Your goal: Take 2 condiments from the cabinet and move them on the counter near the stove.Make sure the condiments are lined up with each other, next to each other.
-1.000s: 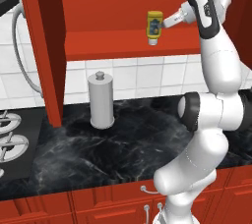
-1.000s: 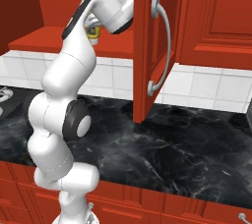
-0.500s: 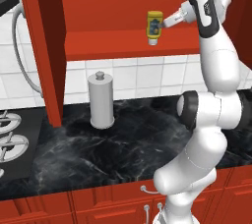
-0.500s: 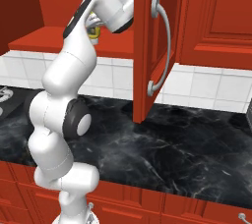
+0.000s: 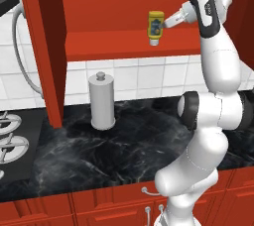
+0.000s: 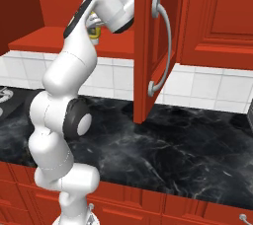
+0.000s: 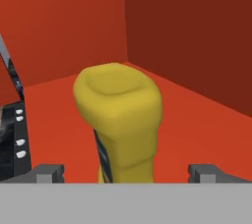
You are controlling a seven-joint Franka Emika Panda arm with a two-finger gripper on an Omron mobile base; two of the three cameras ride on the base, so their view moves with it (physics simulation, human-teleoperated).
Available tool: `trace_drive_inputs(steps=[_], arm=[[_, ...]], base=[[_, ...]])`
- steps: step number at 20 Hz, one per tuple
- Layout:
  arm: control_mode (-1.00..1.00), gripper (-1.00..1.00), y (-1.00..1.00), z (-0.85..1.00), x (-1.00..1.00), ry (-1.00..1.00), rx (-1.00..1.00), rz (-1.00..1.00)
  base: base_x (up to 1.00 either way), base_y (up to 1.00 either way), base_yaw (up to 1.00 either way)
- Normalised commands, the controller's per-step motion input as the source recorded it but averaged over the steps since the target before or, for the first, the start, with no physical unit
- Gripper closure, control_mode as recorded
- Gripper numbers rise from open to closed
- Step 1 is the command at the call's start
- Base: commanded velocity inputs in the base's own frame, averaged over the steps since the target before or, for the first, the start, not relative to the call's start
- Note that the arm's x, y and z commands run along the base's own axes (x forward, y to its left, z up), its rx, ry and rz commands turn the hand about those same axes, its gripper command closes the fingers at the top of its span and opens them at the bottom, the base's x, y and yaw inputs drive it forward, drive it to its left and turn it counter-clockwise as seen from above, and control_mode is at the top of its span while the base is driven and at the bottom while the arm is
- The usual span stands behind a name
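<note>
Gripper point(image 7: 126, 173) jaws spread wide, one dark fingertip point(image 7: 48, 173) on each side of the yellow squeeze bottle point(image 7: 118, 120), not touching it, nothing gripped. Bottle stands cap-down on the red shelf of the cabinet point(image 5: 114, 41), near its front edge; blue label visible in left base view point(image 5: 156, 26). Arm reaches up from the lower right, hand level with the bottle. Below: grey cylinder with knob top point(image 5: 101, 102) upright on the black marble counter point(image 5: 134, 145), stove point(image 5: 12, 141) at far left. Open cabinet door with silver handle point(image 6: 160, 46) just beside the arm in right base view.
</note>
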Motion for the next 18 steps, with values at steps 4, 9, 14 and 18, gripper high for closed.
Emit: trace_drive_inputs(steps=[4,9,14,18], arm=[[-1.00,-1.00,0.07,-0.02,0.01,0.00,0.00,0.00],[-1.00,-1.00,0.02,-0.01,0.06,0.00,0.00,0.00],[-1.00,-1.00,0.00,0.00,0.16,0.00,0.00,0.00],[-1.00,-1.00,0.00,-0.01,0.14,0.00,0.00,0.00]], base=[[0.00,0.00,0.00],[0.00,0.00,0.00],[0.00,0.00,0.00],[0.00,0.00,0.00]])
